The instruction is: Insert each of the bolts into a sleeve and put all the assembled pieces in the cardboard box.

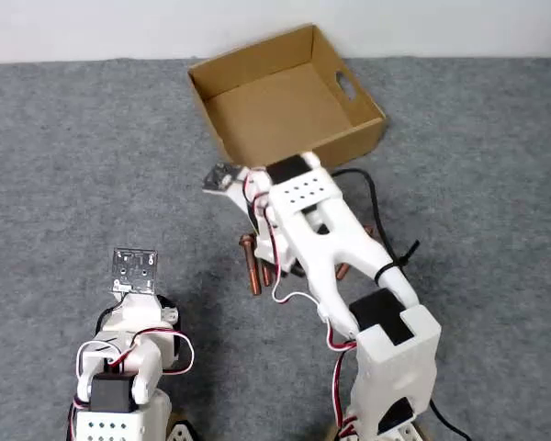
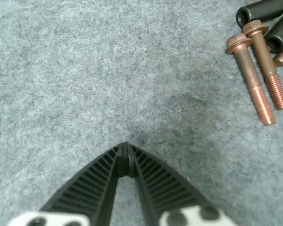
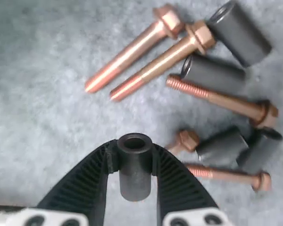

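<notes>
My right gripper [image 3: 134, 162] is shut on a black sleeve [image 3: 134, 172], held upright above the pile. Below it lie several copper bolts, one the nearest [image 3: 132, 47], and several black sleeves, such as one [image 3: 238, 30] at the pile's far side. In the high view the right arm [image 1: 303, 197] hangs over the bolts [image 1: 251, 266], just in front of the cardboard box [image 1: 285, 106]. My left gripper [image 2: 126, 153] is shut with nothing in it, low over bare carpet; two bolts [image 2: 250, 77] and sleeve ends [image 2: 259, 10] lie off to its side.
Grey carpet covers the table. The box stands open at the back centre, its inside bare. The left arm [image 1: 133, 276] is folded back at the front left, with open carpet around it.
</notes>
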